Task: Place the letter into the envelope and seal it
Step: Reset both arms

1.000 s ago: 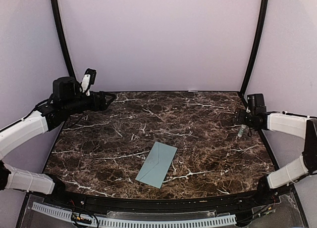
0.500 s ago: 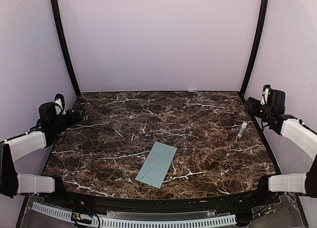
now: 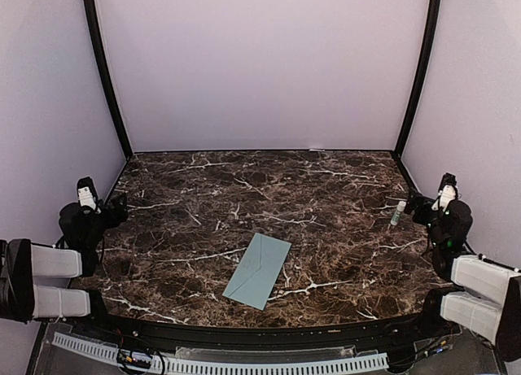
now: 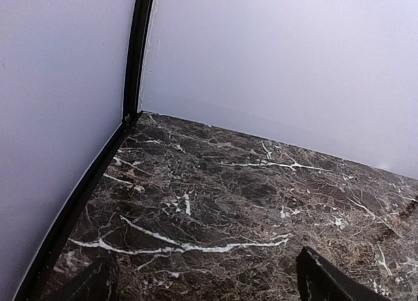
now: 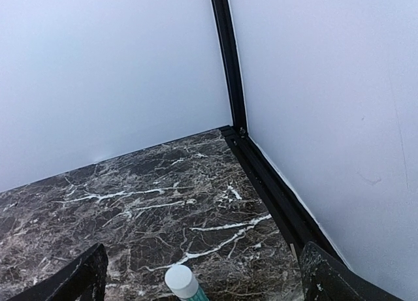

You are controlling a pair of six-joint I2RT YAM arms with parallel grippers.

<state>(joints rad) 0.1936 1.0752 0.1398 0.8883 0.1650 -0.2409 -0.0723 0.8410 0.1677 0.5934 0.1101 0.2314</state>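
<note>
My left claw (image 3: 114,206) is spread wide with nothing in it. In the wrist view one dark finger (image 4: 323,283) sits at each bottom corner, and there's only tabletop between them. It hangs over the left edge of the dark brown, white-veined marble tabletop (image 3: 326,188), pointing towards the far-left corner, where a black post (image 4: 134,59) runs up between the pale lilac walls (image 3: 260,66).

Over on the right, my right claw (image 3: 421,206) is just as slack, with its fingers (image 5: 81,278) wide apart and gripping nothing. Just ahead of it stands a small white-capped glue stick with a teal body (image 5: 183,283), upright on the marble close to the right edge. From above there looks to be a small gap between my fingertips and the stick.

The long pale teal-green paper envelope (image 3: 258,270) lies flat on the marble, a little near of centre and well apart from both claws. It's turned on a diagonal — near end to the left, far end to the right — with fold lines showing on its upper face.
</note>
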